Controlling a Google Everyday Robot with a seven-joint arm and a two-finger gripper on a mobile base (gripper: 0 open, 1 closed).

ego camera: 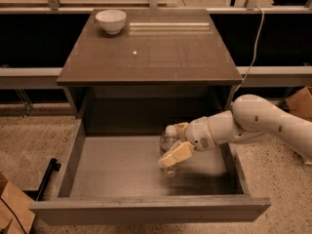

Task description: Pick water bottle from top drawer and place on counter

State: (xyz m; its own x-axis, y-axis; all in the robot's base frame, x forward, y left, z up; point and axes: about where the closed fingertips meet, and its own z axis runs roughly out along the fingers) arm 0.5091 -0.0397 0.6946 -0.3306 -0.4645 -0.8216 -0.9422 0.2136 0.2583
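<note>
Grasping step: taking hold of the water bottle (167, 139) inside the top drawer (122, 169); lift and transfer to the counter (161, 57) not yet done.
Gripper: gripper (171, 144) low in the drawer, right of middle, reaching in from the right; fingers (176, 153) apart, one behind the bottle and one in front, bottle between them.
Bottle: standing on the light drawer floor near the middle, white cap just beside the rear finger.
Doing it well: centre the pads on the ribbed body below the cap; close evenly so as not to tip it or squeeze it out; raise straight up until clear of the drawer walls and the counter edge before moving over.
Placement: aim for the counter surface in front of the white bowl (110, 21), well apart from it and from the edges.
Hidden: much of the bottle's body covered by the front finger; contact between pads and plastic impossible to make out; base blurred against the floor, so any lean hard to judge.
Cut off: arm (263, 126) running out of view at right; mobile base unseen.
</note>
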